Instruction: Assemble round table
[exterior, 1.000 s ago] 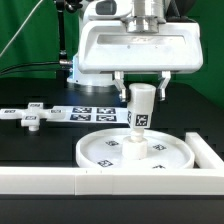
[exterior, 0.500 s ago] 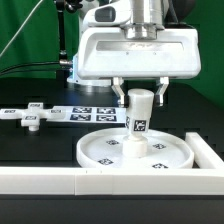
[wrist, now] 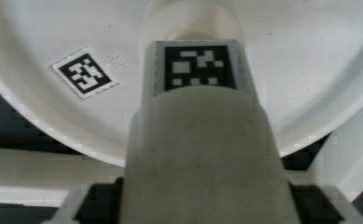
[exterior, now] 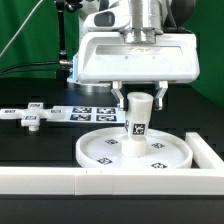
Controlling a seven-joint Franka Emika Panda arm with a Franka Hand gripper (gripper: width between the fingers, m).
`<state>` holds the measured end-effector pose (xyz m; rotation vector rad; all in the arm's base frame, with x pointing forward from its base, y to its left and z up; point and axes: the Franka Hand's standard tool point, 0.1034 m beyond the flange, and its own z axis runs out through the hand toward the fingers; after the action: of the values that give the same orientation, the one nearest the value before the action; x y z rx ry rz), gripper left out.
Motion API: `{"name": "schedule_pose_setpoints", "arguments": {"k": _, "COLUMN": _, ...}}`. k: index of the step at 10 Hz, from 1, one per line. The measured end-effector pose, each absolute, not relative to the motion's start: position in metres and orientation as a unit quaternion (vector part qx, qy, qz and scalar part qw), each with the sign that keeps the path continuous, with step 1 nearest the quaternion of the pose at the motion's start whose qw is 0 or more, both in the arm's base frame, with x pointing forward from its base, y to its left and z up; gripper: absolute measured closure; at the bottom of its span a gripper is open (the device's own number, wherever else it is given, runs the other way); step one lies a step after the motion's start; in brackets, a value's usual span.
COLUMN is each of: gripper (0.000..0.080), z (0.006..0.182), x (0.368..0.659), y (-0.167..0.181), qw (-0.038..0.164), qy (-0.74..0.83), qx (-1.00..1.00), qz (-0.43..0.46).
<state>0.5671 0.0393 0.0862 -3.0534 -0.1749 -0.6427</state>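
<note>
The large rimmed round disc (exterior: 136, 152) lies flat on the black table near the front border rail. The short cylindrical leg (exterior: 137, 122) stands upright on the disc's middle, a tag facing the camera. My gripper (exterior: 140, 97) is shut on the leg's top, one finger on each side. In the wrist view the leg (wrist: 203, 120) fills the middle, running down to the disc (wrist: 89, 40), with dark finger pads (wrist: 103, 198) against both its sides. The flat cross-shaped foot piece (exterior: 30, 116) lies at the exterior view's left.
The marker board (exterior: 88, 114) lies behind the disc. A long white border rail (exterior: 60, 181) runs along the front and turns up the exterior view's right side (exterior: 210, 150). The arm's white body hangs above the disc.
The leg and gripper have shifted slightly toward the exterior view's left and a touch lower on the disc. The tag on the leg has turned a little.
</note>
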Motion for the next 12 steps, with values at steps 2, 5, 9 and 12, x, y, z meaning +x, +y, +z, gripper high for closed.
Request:
{"name": "schedule_pose_setpoints", "arguments": {"k": 2, "gripper": 0.029, "z": 0.086, "x": 0.567, "y": 0.039, "qw": 0.008, "qy": -0.056, "qx": -0.977, "qz": -0.205}}
{"name": "schedule_pose_setpoints", "arguments": {"k": 5, "gripper": 0.0163, "z": 0.09, "x": 0.567, "y": 0.039, "qw": 0.007, "qy": -0.061, "qx": -0.977, "qz": -0.205}}
{"name": "schedule_pose_setpoints", "arguments": {"k": 9, "gripper": 0.0151, "z": 0.116, "x": 0.572, "y": 0.031, "qw": 0.004, "qy": -0.071, "qx": -0.978, "qz": -0.197}}
{"name": "schedule_pose_setpoints", "arguments": {"k": 12, "gripper": 0.0151, "z": 0.112, "x": 0.57, "y": 0.032, "qw": 0.004, "qy": -0.071, "qx": -0.978, "qz": -0.194}}
